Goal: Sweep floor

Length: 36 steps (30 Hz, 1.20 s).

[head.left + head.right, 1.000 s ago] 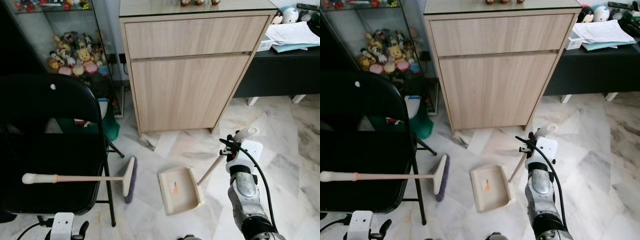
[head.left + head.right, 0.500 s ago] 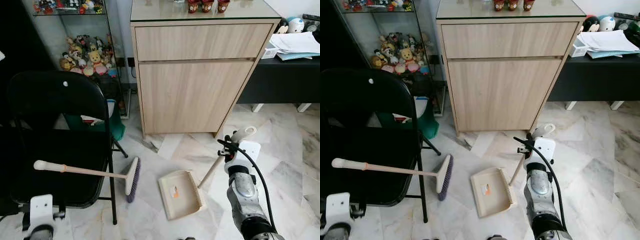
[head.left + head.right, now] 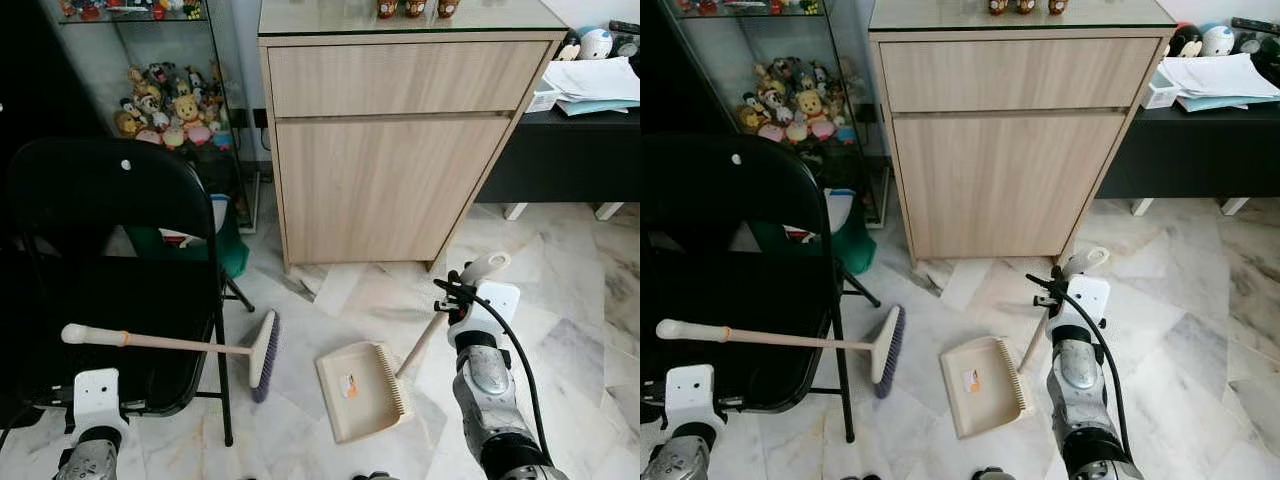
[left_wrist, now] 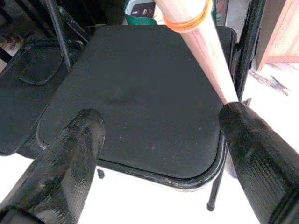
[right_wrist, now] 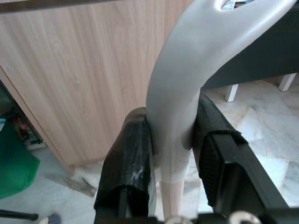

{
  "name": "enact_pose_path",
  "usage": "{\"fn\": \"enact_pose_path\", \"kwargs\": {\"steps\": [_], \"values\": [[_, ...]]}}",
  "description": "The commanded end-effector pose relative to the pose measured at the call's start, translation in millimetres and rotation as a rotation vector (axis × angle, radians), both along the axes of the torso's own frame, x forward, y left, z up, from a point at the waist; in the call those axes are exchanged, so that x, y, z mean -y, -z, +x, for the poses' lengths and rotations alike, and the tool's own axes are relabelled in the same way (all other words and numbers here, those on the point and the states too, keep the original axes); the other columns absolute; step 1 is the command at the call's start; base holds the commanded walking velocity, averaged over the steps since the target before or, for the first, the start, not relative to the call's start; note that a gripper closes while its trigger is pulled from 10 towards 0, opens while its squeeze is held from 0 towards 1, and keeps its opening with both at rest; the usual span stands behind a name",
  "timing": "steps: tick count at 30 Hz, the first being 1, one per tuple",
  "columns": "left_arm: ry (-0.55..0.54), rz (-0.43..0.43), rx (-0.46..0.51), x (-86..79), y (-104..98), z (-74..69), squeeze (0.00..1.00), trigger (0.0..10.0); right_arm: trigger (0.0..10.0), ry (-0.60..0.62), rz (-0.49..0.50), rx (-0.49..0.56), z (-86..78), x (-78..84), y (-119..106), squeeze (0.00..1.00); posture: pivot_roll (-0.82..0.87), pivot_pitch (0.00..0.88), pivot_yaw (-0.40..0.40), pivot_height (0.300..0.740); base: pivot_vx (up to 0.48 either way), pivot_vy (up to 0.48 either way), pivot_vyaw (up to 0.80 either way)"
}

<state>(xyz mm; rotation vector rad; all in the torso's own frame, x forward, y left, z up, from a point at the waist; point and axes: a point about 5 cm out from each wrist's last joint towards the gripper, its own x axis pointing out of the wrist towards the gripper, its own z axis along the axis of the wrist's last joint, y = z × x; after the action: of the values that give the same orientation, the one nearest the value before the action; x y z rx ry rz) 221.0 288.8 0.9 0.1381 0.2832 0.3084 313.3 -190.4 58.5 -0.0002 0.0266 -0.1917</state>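
A beige broom (image 3: 262, 352) has its purple-bristled head on the marble floor, and its long handle (image 3: 150, 342) lies across the seat of a black folding chair (image 3: 110, 290). In the left wrist view my left gripper (image 4: 161, 128) is open over the chair seat, just short of the broom handle (image 4: 205, 56), which crosses ahead of its fingers (image 4: 81, 135). A beige dustpan (image 3: 360, 388) rests on the floor beside the broom head. Its pale handle (image 5: 187, 70) rises to my right gripper (image 5: 173, 135), which is shut on it.
A light wooden cabinet (image 3: 390, 150) stands straight ahead. A glass shelf of plush toys (image 3: 165, 105) and a green bin (image 3: 228, 258) lie behind the chair. At the right is a black desk (image 3: 570, 140) with papers. Open marble floor lies to the right.
The camera has shifted a little. My left arm has come up at the lower left, closer under the broom handle's end. The right gripper keeps its hold on the dustpan handle.
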Motion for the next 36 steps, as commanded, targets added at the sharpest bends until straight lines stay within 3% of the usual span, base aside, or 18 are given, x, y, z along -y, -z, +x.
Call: {"fn": "enact_pose_path", "kwargs": {"steps": [1, 8, 9, 10, 20, 30, 36], "values": [[-0.041, -0.036, 0.007, -2.0, 2, -3.0, 1.00, 10.0, 10.0, 0.000, 0.002, 0.011, 1.9, 0.0, -3, 0.00, -0.05, 0.174, -0.011, 0.740, 0.000, 0.000, 0.00], [-0.084, -0.134, 0.099, -2.3, -7, 5.3, 1.00, 10.0, 10.0, -0.007, 0.000, 0.010, 1.4, 0.8, -3, 0.00, -0.05, 0.174, -0.015, 0.740, 0.000, 0.000, 0.00], [-0.083, -0.127, 0.103, -2.6, -8, 5.8, 0.83, 10.0, 10.0, -0.007, 0.000, 0.010, 1.4, 1.2, -3, 0.00, -0.05, 0.173, -0.015, 0.740, 0.000, 0.000, 0.00], [-0.083, -0.117, 0.103, -3.4, -9, 6.0, 0.00, 10.0, 10.0, -0.006, 0.000, 0.010, 1.7, 1.4, -3, 0.00, -0.05, 0.173, -0.015, 0.740, 0.000, 0.000, 0.00], [-0.138, -0.122, 0.137, -11.3, -13, 3.9, 0.00, 10.0, 10.0, -0.017, 0.006, 0.011, 2.4, -2.2, -3, 0.00, -0.05, 0.167, -0.013, 0.740, 0.000, 0.000, 0.00], [-0.238, -0.189, 0.255, -18.8, -26, 9.6, 0.00, 10.0, 10.0, -0.015, 0.010, 0.008, 1.4, -2.5, -2, 0.00, -0.05, 0.165, -0.009, 0.740, 0.000, 0.000, 0.00], [-0.193, -0.219, 0.274, -14.5, -29, 14.2, 0.00, 10.0, 10.0, -0.017, 0.013, 0.007, 1.2, -2.8, -1, 0.00, -0.05, 0.165, -0.008, 0.740, 0.000, 0.000, 0.00]]}}
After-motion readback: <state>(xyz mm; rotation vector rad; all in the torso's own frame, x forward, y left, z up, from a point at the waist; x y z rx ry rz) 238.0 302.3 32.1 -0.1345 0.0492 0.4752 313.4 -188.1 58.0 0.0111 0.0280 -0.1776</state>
